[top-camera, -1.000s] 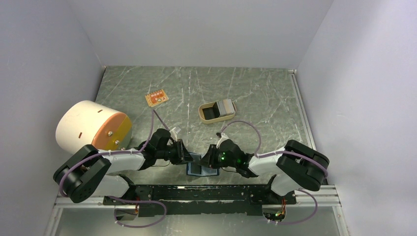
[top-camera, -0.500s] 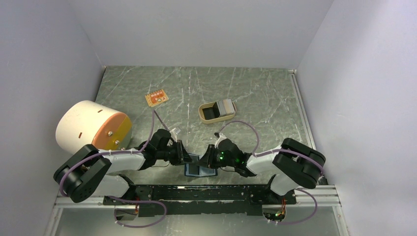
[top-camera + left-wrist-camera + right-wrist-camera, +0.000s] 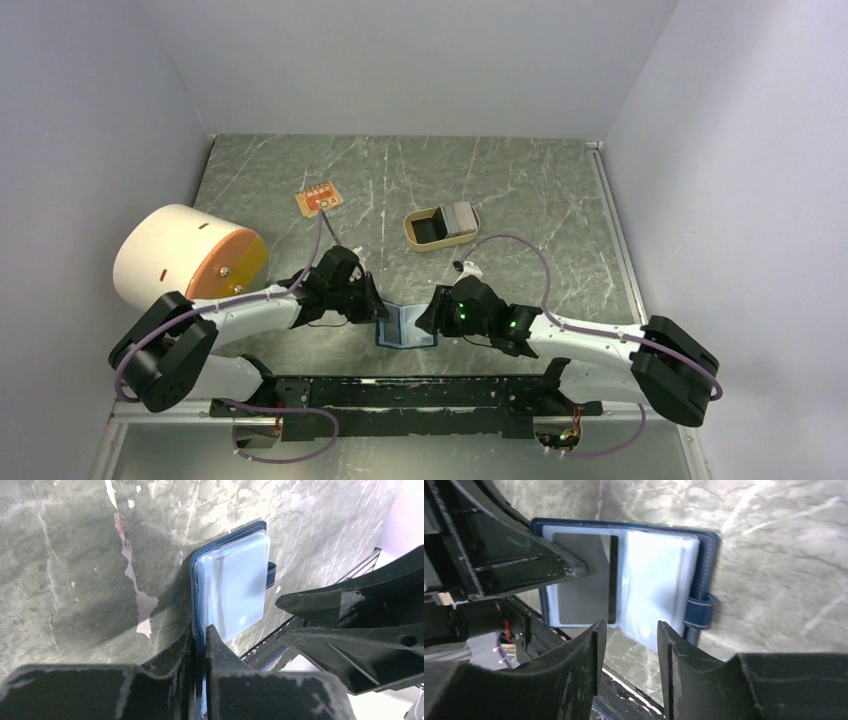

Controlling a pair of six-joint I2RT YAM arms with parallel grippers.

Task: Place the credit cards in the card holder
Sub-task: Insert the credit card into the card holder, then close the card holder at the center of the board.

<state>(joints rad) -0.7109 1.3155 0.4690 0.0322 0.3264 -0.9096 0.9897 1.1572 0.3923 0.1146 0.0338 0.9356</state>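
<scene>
The card holder [image 3: 405,327] lies open near the table's front edge, navy outside, pale blue sleeves inside. My left gripper [image 3: 378,312] is shut on its left edge; in the left wrist view the fingertips [image 3: 212,637] pinch the navy cover of the card holder [image 3: 235,590]. My right gripper [image 3: 428,322] stands open at the holder's right side, nothing between its jaws [image 3: 626,630]. In the right wrist view the card holder [image 3: 659,575] shows a grey card [image 3: 584,580] in its left sleeve. More grey credit cards [image 3: 462,216] rest in the tan tray.
The tan oval tray [image 3: 428,240] stands mid-table behind the grippers. A small orange board [image 3: 318,199] lies further left. A big white cylinder with an orange face [image 3: 188,255] sits at the left wall. The black frame rail [image 3: 400,390] runs just below the holder.
My left gripper has closed on the holder's edge. My right gripper has opened, and its arm has stretched out with the elbow swung right. The holder shifted slightly away from the rail.
</scene>
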